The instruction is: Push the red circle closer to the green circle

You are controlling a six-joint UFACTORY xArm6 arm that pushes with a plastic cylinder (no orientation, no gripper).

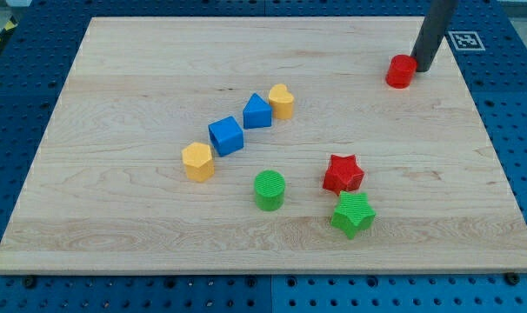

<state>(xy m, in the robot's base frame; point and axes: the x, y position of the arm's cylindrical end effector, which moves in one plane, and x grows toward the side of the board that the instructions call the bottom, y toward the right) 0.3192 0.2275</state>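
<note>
The red circle (401, 71) sits near the view's top right of the wooden board (116, 78). My tip (422, 69) rests just to its right, touching or almost touching it. The green circle (269, 189) stands lower, near the board's middle, far down and to the left of the red circle.
A red star (343, 174) and a green star (353, 214) lie right of the green circle. A yellow hexagon (197, 162), a blue cube (226, 136), a blue block (256, 111) and a yellow heart (281, 101) form a diagonal row at centre left.
</note>
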